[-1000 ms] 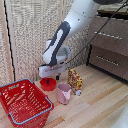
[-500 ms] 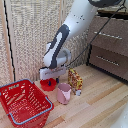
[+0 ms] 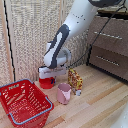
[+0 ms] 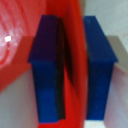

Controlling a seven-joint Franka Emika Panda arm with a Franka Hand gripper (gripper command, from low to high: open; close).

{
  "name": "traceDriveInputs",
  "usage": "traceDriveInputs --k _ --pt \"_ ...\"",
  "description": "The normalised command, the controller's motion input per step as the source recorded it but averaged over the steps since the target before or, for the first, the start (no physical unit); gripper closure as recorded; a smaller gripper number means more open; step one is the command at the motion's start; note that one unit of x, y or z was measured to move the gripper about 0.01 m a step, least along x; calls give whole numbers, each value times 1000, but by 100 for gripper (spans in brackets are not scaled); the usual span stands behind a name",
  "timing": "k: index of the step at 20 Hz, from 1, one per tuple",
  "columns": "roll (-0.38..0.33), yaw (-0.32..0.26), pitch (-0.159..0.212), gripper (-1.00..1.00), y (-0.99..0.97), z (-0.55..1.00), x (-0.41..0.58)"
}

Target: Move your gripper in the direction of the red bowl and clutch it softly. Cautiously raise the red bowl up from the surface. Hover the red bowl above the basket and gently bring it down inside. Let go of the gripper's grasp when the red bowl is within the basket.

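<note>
Both fingers (image 4: 47, 70) of the gripper (image 3: 48, 73) pinch the red bowl (image 3: 46, 82) rim, center-left of frame. Basket (image 3: 30, 112) sits lower left, pink cup (image 3: 63, 93) nearby.

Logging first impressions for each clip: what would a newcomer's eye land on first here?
Probably the bulky white arm reaching down by the slatted wall, its gripper on the red bowl; the wrist view shows the blue fingers on either side of the bowl's rim. Next, the big red basket at the exterior view's lower left, with a pink cup and a patterned toy to its right on the wooden table top.
</note>
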Motion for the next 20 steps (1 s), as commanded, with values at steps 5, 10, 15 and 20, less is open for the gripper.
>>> traceDriveInputs --k 5,10,15,20 --pt "23 -13 80 100 23 569 47" --pt "30 3 130 100 0 816 103" --pt "38 10 123 100 0 868 126" --pt "33 10 117 100 61 879 9"
